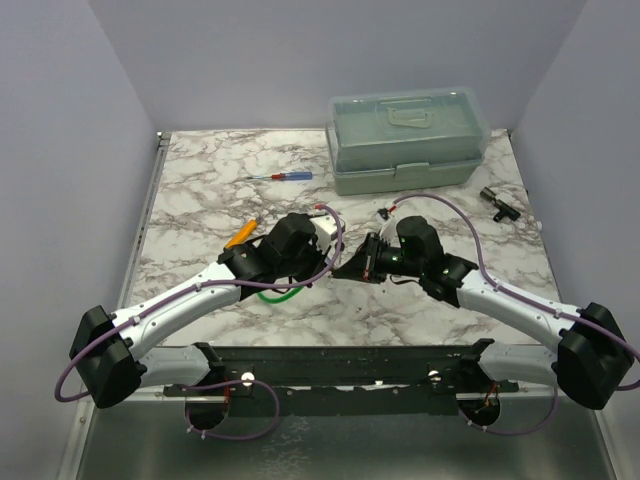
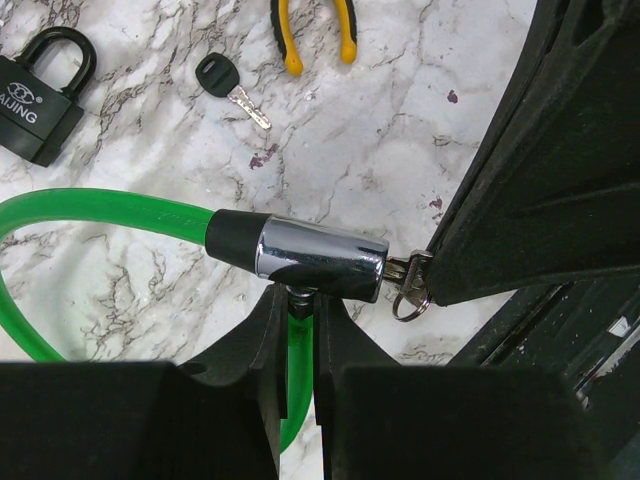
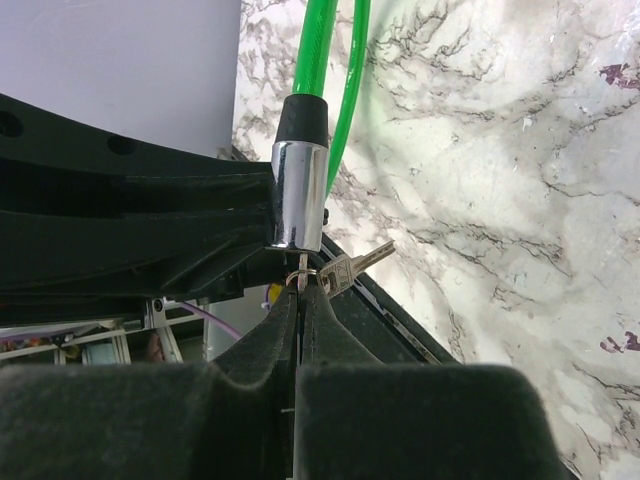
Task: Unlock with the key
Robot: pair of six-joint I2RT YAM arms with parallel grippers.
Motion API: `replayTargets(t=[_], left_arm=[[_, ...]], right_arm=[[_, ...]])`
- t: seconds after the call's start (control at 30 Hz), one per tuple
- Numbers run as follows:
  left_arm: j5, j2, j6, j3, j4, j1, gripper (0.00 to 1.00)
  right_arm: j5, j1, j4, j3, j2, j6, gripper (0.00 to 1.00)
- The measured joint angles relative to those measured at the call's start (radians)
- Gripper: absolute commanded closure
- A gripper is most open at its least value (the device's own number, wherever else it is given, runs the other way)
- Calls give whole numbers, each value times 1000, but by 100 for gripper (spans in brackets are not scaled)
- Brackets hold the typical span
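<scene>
Right hand (image 3: pixel 300 300) has its two fingers pressed together on a silver key (image 3: pixel 301 272). Only a sliver of that key shows, between the fingertips and the end of the cable lock (image 3: pixel 298 195). Its long axis runs in line with the lock's chrome cylinder and it points into the cylinder's end. One ring (image 2: pixel 410 300) hangs from it, carrying one spare key (image 3: pixel 355 265) that juts sideways away from the cylinder. Left hand (image 2: pixel 300 305) is nearly closed, its fingers pinching the dark stub and green cable (image 2: pixel 100 210) just beneath that same cylinder. Both hands meet around the middle of the worktop (image 1: pixel 200 190), slightly nearer its near edge. A third key, the black-headed key (image 2: pixel 237 95), lies flat on the worktop and well apart from both hands, between one black padlock (image 2: pixel 35 110) and the yellow handles of one pair of pliers (image 2: pixel 290 45). In the left wrist view its long axis runs diagonally, with the head up-left and the blade pointing down-right toward the cylinder. That makes three keys, two locks and two hands. One red-and-blue screwdriver (image 1: pixel 283 177) lies toward the far edge. One pale green toolbox (image 1: pixel 408 140) sits in the far right corner. One small black part (image 1: pixel 497 203), too small to identify, lies by the right edge.
</scene>
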Motion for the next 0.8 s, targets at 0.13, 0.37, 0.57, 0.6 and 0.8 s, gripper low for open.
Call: replayTargets(t=[0.13, 0.37, 0.57, 0.6, 0.8], left_arm=[[13, -1, 2, -1, -9, 2, 100], [16, -18, 17, -15, -18, 1, 100], [14, -19, 20, -16, -18, -2, 100], [13, -19, 20, -16, -18, -2, 100], [-13, -19, 20, -16, -20, -5, 100]], right_arm=[[-1, 0, 0, 0, 8, 0, 100], [-2, 1, -6, 8, 29, 0, 100], [-1, 1, -27, 20, 31, -5, 100], [-2, 1, -27, 20, 33, -3, 100], [-2, 1, -7, 19, 46, 23, 100]])
